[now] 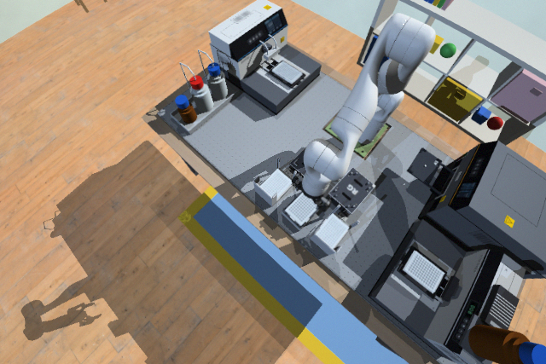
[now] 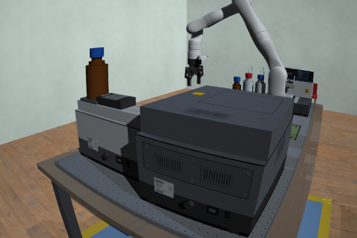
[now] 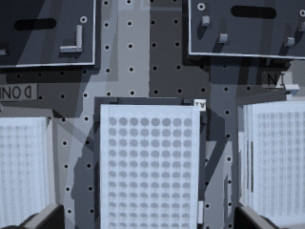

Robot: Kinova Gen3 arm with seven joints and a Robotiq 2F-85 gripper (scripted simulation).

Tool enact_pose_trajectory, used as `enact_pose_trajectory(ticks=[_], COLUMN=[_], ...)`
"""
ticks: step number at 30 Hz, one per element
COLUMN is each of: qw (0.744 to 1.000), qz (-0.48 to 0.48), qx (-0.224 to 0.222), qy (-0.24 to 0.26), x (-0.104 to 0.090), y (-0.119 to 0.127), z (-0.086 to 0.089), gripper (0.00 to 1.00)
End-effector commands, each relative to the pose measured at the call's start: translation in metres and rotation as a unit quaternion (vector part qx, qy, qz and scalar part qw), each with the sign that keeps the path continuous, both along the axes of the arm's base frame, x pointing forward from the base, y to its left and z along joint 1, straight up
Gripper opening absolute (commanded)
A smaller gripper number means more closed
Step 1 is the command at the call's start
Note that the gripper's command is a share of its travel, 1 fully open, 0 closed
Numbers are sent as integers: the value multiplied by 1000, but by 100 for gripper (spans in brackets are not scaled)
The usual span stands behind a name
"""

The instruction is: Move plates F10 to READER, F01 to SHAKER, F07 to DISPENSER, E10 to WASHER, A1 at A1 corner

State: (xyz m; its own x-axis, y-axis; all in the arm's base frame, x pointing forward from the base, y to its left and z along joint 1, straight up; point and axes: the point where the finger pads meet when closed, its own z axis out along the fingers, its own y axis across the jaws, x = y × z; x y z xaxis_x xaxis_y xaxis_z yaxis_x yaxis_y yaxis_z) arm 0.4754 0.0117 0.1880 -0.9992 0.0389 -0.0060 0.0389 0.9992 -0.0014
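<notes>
table (image 2: 46, 169) | perforated deck (image 1: 246, 130) | bottle tray (image 1: 194, 124) | instruments (image 2: 213, 131)
</notes>
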Motion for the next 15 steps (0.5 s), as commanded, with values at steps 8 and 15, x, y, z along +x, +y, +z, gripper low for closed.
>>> enact_pose_trajectory(ticks=[8,15], qw=[1000,1000], qz=[0,0], qx=[0,0], qy=[-1,-1], x=[1,1], y=[0,0], z=[-10,-20], gripper=[100,100])
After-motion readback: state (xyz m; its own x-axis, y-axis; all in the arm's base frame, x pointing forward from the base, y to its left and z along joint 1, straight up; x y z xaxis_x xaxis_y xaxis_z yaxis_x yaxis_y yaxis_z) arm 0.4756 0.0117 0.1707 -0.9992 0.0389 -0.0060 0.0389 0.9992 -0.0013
